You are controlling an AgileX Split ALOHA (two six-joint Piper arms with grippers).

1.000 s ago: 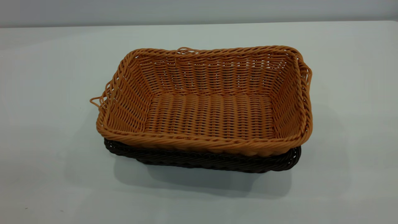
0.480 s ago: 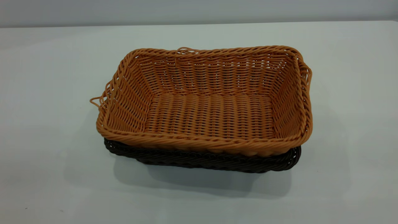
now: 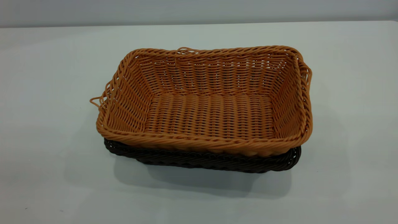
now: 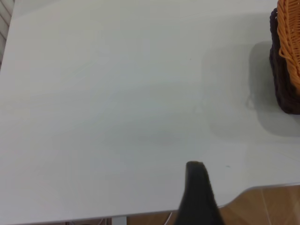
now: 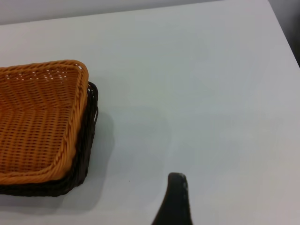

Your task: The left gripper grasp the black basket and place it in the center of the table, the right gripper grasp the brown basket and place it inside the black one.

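Where the table (image 3: pixel 46 77) has its middle, the brown basket (image 3: pixel 208 116) sits nested inside the black basket (image 3: pixel 202 160). Both grippers hang clear above bare tabletop beside the baskets, the left gripper (image 4: pixel 197 197) toward one side edge, the right gripper (image 5: pixel 174 201) toward the opposite; whether either's fingers are spread, I cannot tell.

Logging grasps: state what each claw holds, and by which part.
Nothing is held. The brown basket sits nested in the black basket; the left claw and right claw are both clear of them.
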